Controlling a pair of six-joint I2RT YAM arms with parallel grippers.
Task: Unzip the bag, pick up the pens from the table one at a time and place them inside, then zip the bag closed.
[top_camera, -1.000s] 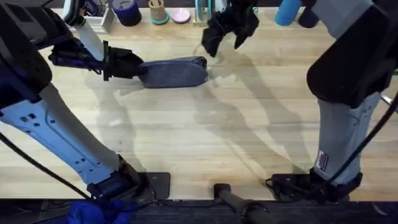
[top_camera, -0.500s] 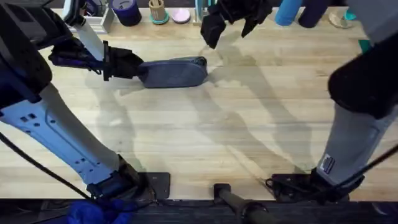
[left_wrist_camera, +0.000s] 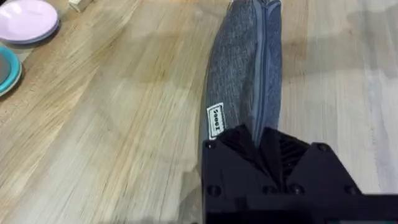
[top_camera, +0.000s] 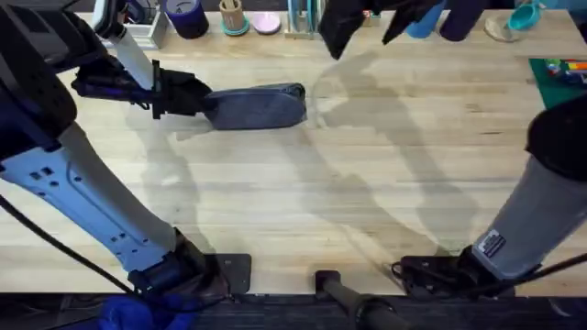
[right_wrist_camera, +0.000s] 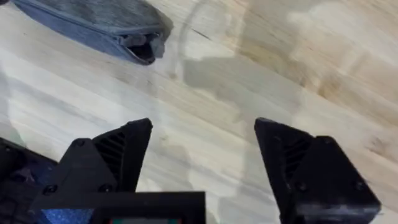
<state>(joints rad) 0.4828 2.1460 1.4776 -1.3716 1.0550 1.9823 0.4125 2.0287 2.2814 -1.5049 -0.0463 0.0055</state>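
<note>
**Overhead: left gripper pinches the bag's end, right gripper wide open**

The bag [top_camera: 257, 106] lies on the table [top_camera: 303, 202] in the upper left of centre of the frame. The left gripper [top_camera: 204, 98] is closed on its left end; in the left wrist view the fingers [left_wrist_camera: 239, 146] clamp the fabric. The right gripper [top_camera: 367, 23], at the top edge, is spread wide and holds nothing.
</note>
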